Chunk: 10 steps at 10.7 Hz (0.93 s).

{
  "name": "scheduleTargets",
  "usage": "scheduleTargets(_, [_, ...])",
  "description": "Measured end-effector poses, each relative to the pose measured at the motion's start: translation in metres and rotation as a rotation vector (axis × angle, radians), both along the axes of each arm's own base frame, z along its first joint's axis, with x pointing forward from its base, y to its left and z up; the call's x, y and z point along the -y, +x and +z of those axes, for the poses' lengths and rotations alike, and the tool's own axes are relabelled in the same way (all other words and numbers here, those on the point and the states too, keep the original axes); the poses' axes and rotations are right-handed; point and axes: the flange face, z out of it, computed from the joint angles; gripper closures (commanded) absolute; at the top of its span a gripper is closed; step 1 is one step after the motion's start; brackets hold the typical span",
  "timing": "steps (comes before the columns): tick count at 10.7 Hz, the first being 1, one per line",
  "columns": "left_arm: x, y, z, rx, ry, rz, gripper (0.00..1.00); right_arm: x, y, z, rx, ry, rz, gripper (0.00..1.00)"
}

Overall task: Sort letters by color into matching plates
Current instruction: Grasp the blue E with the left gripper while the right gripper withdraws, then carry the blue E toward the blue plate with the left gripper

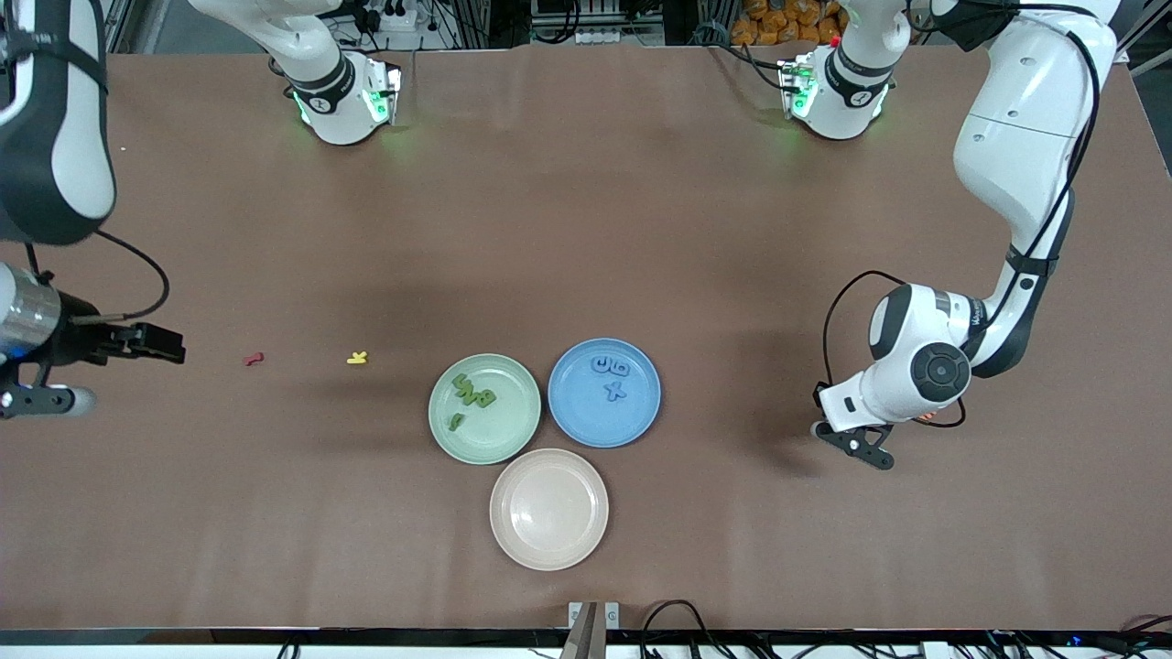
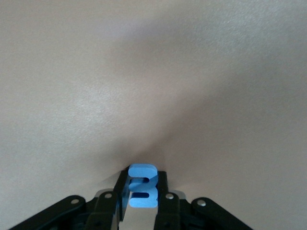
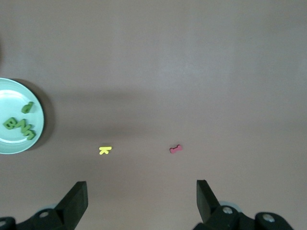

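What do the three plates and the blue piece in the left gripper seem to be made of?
Green plate, blue plate and beige-pink plate: probably matte plastic or wheat-straw composite, since the colour is flat with only a soft sheen. The blue piece, pinched in the left gripper: likely foam or soft plastic, thick with rounded edges and no gloss.

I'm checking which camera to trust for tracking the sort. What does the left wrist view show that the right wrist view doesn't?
Only the left wrist view shows the left gripper shut on a blue piece.

Only the right wrist view shows the open right gripper, a yellow letter, a red piece and the green plate holding green letters.

Both show bare brown table.
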Motion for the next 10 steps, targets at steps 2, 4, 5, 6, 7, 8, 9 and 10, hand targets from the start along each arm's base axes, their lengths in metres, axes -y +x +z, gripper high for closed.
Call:
scheduleTargets(2, [0.011, 0.000, 0.004, 0.010, -0.009, 0.036, 1.00, -0.002, -0.020, 0.045, 0.045, 0.002, -0.025, 0.00])
scheduleTargets(4, [0.029, 0.005, 0.015, 0.035, -0.022, 0.066, 1.00, -0.001, -0.047, 0.089, 0.069, 0.005, -0.086, 0.00])
scheduleTargets(5, [0.039, 0.007, 0.021, 0.049, -0.025, 0.083, 1.00, 0.000, -0.063, 0.108, 0.070, 0.007, -0.107, 0.00])
scheduleTargets(6, [0.045, 0.009, 0.025, 0.058, -0.027, 0.102, 1.00, 0.000, -0.076, 0.120, 0.072, 0.010, -0.112, 0.00])
scheduleTargets(7, [0.046, 0.012, 0.030, 0.068, -0.030, 0.125, 1.00, 0.000, -0.090, 0.120, 0.060, 0.013, -0.116, 0.00])
scheduleTargets(8, [0.046, 0.013, 0.031, 0.071, -0.031, 0.131, 1.00, -0.001, -0.093, 0.114, 0.057, 0.014, -0.116, 0.00])
scheduleTargets(9, [0.049, 0.014, 0.033, 0.074, -0.034, 0.147, 1.00, -0.001, -0.091, 0.106, 0.062, 0.014, -0.128, 0.00])
scheduleTargets(10, [0.053, 0.014, 0.034, 0.073, -0.043, 0.158, 1.00, -0.004, -0.088, 0.096, 0.066, 0.014, -0.145, 0.00])
